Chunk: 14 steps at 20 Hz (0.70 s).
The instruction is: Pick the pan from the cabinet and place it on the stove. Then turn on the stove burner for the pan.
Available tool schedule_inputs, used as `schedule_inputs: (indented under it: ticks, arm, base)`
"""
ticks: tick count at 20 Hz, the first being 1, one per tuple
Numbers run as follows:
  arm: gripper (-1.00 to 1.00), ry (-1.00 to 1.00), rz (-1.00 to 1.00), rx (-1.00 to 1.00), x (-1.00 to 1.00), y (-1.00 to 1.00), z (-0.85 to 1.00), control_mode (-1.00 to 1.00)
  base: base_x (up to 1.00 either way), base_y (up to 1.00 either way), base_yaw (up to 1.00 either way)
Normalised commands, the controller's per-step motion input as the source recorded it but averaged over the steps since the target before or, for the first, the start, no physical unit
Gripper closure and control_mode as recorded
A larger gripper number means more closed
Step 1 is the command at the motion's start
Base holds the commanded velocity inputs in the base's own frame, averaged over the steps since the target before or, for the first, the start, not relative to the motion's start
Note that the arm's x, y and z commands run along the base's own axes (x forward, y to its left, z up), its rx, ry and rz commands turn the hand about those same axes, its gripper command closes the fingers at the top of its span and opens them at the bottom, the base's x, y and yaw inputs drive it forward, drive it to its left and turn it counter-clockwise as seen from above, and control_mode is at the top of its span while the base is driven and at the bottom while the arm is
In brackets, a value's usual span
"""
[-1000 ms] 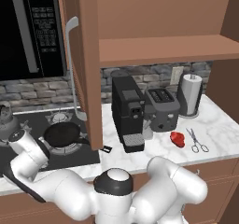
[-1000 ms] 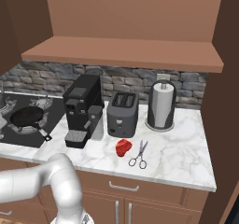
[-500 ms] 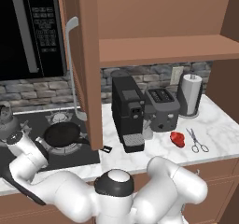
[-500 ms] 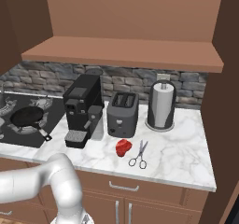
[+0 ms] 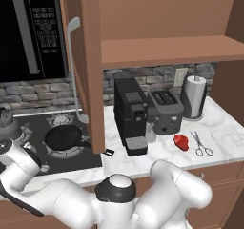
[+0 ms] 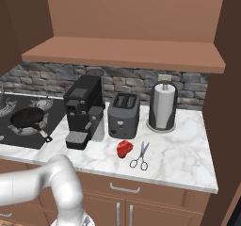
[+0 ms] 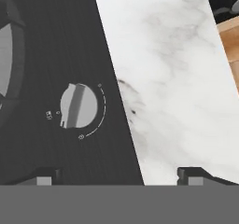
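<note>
Hand view looks down on the stove (image 7: 56,41), smooth black, where a round silver knob (image 7: 78,105) sits ahead of the gripper (image 7: 119,175)'s spread fingertips, released, beside veined white marble counter (image 7: 172,78); both base views show the matte-black pan (image 5: 63,137) on its pronged grate

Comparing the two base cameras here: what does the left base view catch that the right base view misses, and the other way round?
Left base view adds: the black microwave and the long silver bar handle of the open cabinet door.
Right base view adds: the lower cupboard doors with their two vertical handles under the counter.
Shared: the pan sitting on the stove, the coffee machine, toaster, paper towel roll, a small red item and scissors.
</note>
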Motion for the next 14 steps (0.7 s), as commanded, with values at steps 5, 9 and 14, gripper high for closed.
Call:
schedule_inputs:
  ticks: [5,9,14]
  arm:
    - [-1.00,-0.04,0.20,-0.01,-0.04,0.08,0.26,-1.00]
    - [-1.00,-0.05,0.19,-0.01,-0.05,0.02,0.26,-1.00]
    - [-1.00,-0.06,0.17,-0.01,-0.10,0.00,0.26,-1.00]
  base:
    - [0.00,0.00,0.00]
    - [0.00,0.00,0.00]
    - [0.00,0.00,0.00]
